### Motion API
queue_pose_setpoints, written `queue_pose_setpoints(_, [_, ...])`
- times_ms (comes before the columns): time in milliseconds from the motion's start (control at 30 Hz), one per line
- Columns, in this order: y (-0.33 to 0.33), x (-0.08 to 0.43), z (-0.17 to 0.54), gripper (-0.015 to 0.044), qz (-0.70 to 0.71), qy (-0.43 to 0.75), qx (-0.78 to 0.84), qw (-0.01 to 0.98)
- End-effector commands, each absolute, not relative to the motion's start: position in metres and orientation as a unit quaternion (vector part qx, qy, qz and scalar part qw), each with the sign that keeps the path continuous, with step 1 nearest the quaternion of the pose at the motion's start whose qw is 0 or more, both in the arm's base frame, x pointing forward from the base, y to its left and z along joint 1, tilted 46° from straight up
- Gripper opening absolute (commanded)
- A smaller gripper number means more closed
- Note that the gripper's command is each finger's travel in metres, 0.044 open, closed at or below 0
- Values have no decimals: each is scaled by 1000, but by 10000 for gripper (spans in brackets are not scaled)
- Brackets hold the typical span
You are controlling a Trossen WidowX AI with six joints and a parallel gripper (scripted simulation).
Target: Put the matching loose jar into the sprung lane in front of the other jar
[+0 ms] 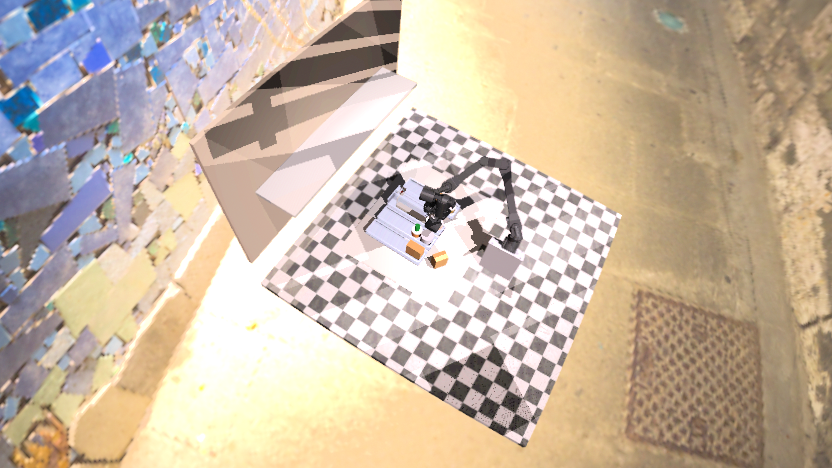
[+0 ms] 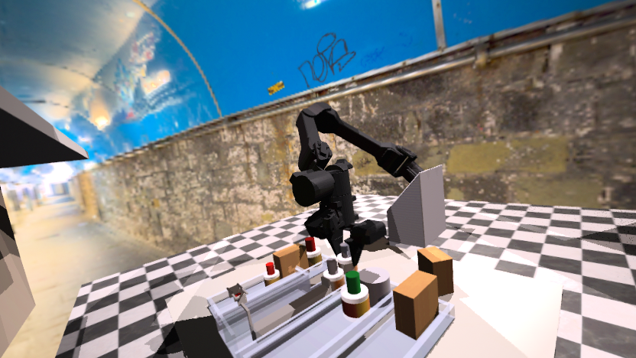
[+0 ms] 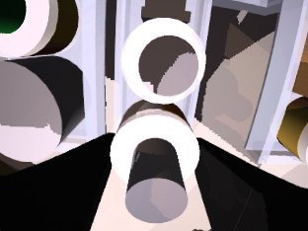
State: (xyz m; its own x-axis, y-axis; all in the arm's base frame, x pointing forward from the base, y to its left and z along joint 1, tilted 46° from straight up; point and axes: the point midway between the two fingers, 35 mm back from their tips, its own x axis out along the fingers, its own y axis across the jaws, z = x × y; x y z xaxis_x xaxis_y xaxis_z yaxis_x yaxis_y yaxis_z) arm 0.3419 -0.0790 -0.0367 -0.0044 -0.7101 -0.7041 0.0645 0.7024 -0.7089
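My gripper (image 2: 346,259) (image 3: 154,142) is shut on the loose grey-capped jar (image 2: 345,250) (image 3: 157,197), its fingers on either side of the white shoulder. The held jar looks nearly upright at the front end of the sprung lane. The matching grey-capped jar (image 2: 333,277) (image 3: 168,51) stands in the lane directly behind it. In the wrist view the two jars are very close; whether they touch is unclear. Part of a dark piece (image 3: 165,13) shows behind the lane jar. The front stop and the held jar's base are hidden, so its height over the lane floor cannot be told.
A green-capped jar (image 1: 417,231) (image 2: 355,297) and a grey cylinder (image 2: 378,287) (image 3: 30,111) stand on one side. Red-capped jars (image 2: 309,244) (image 2: 270,268) and a wooden block (image 2: 284,261) are on the other. More wooden blocks (image 1: 414,250) (image 1: 440,259) stand near the green-capped jar.
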Motion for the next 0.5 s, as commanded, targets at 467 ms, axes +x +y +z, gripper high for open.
queue_pose_setpoints(467, [-80, 351, -34, 0, -296, 637, -251, 666])
